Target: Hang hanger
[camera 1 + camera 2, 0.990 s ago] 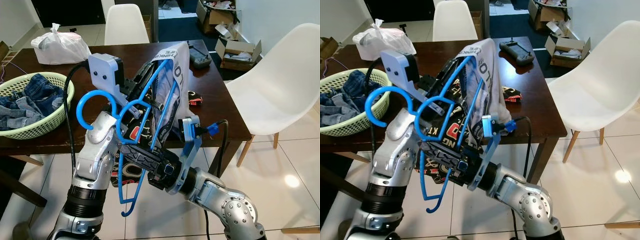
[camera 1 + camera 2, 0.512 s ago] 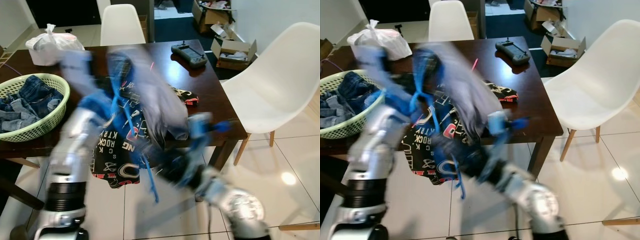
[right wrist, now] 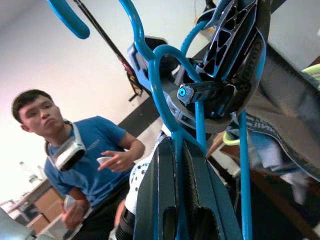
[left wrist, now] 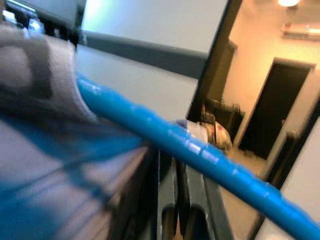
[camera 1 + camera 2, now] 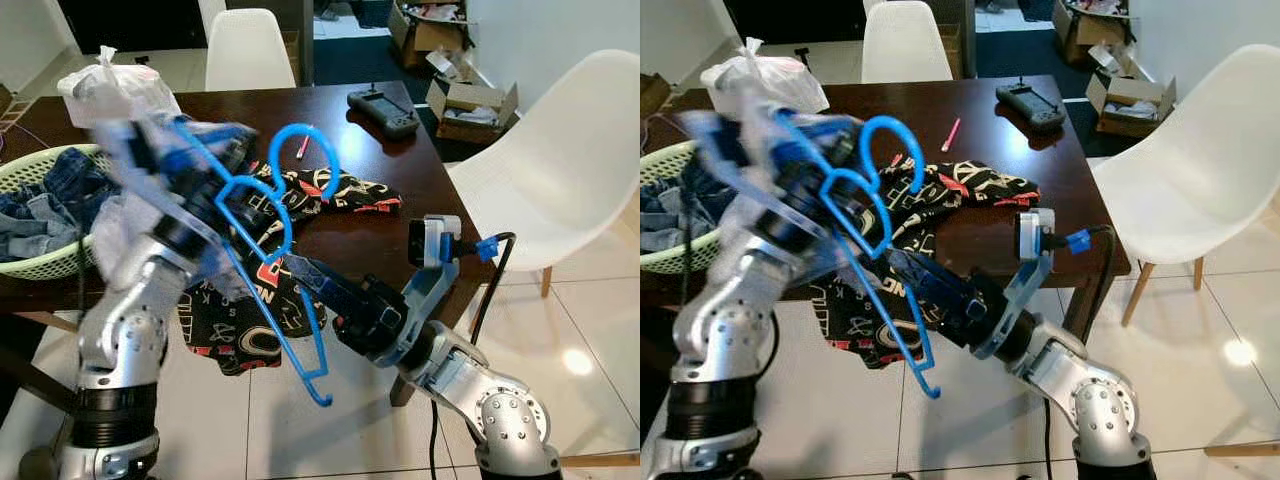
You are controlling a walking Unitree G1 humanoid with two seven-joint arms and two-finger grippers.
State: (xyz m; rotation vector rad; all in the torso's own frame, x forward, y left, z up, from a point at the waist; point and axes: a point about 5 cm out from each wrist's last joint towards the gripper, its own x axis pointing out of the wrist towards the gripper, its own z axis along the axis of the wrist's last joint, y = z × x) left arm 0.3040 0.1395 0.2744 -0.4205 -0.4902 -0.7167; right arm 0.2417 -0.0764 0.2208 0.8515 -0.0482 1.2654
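Observation:
A blue plastic hanger (image 5: 290,347) is held slantwise in front of me, hook up, over the near table edge. A grey-and-white garment (image 5: 125,225) trails from it on the left, blurred by motion. My left gripper (image 5: 225,190), also blurred, is shut on the cloth beside the hanger's upper part. My right gripper (image 5: 295,270) reaches in from below and is shut on a lower bar of the hanger (image 3: 172,107). The right wrist view looks up along that bar at the left gripper (image 3: 225,60).
A dark wooden table (image 5: 430,225) carries a black printed shirt (image 5: 335,190) draped over its near edge, a green basket of jeans (image 5: 35,215), a white bag (image 5: 115,80), a controller (image 5: 383,108) and a pink pen (image 5: 302,147). White chairs (image 5: 545,160) stand right and behind. A person (image 3: 87,160) stands nearby.
The hanger has swung round: its hook went from my left to the upper middle. The garment has swept from the right of the hanger to the left. The black shirt on the table now shows.

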